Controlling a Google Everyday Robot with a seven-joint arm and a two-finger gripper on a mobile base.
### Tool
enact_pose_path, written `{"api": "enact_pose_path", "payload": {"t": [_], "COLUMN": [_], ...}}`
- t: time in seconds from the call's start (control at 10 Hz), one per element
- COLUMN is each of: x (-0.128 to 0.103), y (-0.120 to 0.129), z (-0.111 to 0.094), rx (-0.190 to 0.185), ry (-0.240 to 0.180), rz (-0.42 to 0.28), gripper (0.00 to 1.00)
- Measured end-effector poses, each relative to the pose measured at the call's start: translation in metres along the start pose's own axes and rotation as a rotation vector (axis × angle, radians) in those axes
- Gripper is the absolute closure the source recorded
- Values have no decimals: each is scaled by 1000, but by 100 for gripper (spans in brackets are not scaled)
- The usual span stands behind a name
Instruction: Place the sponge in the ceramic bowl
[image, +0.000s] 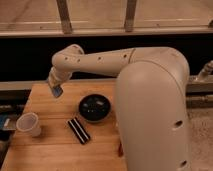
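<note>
A light-blue sponge (56, 91) hangs above the far left part of the wooden table (50, 150), with my gripper (54, 86) shut on it at the end of the white arm. The ceramic bowl (94, 108), round, dark and glossy, sits on the table to the right of the gripper and nearer to me. The sponge is left of the bowl and above the bare wood, not over the bowl.
A white cup (28, 124) stands at the table's left edge. A black block with two white stripes (78, 130) lies in front of the bowl. My large white arm body (155, 115) covers the table's right side. A dark wall and a rail run behind.
</note>
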Motion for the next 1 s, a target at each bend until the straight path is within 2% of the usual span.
{"api": "enact_pose_path", "payload": {"t": [0.1,0.4,0.7,1.0], "x": [0,13,50,99], "y": [-18,-46,-78,-113], "z": [-3,-10,-31,-56], "rx": [15,61,106,148], "ry": [-10,-11,-16,-25], "rz": [58,158,267,395], "gripper": [100,100,100,100]}}
